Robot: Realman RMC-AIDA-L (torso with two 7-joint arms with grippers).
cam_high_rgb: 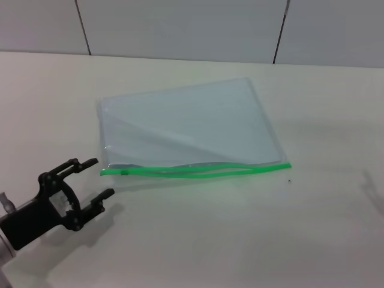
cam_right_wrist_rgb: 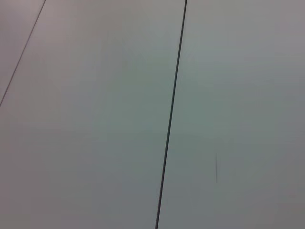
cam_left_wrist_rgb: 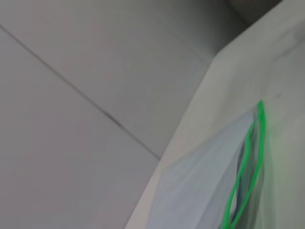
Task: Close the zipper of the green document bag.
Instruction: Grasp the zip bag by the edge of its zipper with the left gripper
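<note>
The green document bag (cam_high_rgb: 186,123) lies flat on the white table, a translucent pale pouch with its bright green zipper (cam_high_rgb: 198,170) along the near edge. The two zip strips bow apart in the middle, and the small dark slider (cam_high_rgb: 125,173) sits at the left end. My left gripper (cam_high_rgb: 95,178) hovers open just left of and nearer than the slider corner, holding nothing. The left wrist view shows the bag (cam_left_wrist_rgb: 200,191) and its gaping zipper (cam_left_wrist_rgb: 248,167) from the side. The right gripper is out of view.
The white table (cam_high_rgb: 240,240) stretches wide around the bag. A panelled wall (cam_high_rgb: 180,27) rises behind the table's far edge. The right wrist view shows only wall panels (cam_right_wrist_rgb: 95,119) and a dark seam.
</note>
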